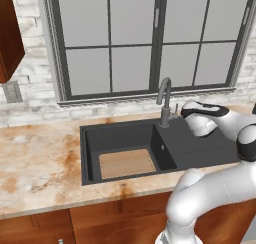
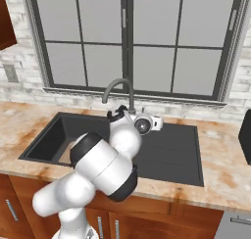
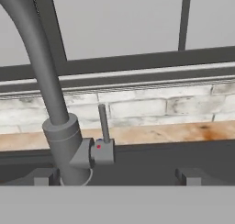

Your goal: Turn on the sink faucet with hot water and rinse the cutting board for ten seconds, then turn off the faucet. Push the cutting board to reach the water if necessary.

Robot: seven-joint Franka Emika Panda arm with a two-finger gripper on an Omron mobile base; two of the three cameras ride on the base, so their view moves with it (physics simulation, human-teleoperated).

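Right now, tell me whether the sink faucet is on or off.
Off. No water falls from the sink faucet spout, and the cutting board lies in the sink basin with no stream on it.

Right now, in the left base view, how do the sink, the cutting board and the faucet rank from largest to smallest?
1. sink
2. cutting board
3. sink faucet, slimmer than the board, though nearly as long.

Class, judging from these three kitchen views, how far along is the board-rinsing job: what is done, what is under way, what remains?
Done: nothing yet; no stream falls from the sink faucet, and the cutting board lies in the sink basin. Under way: the open gripper faces the lever handle, not touching it. Left: hot water on, rinse, off.
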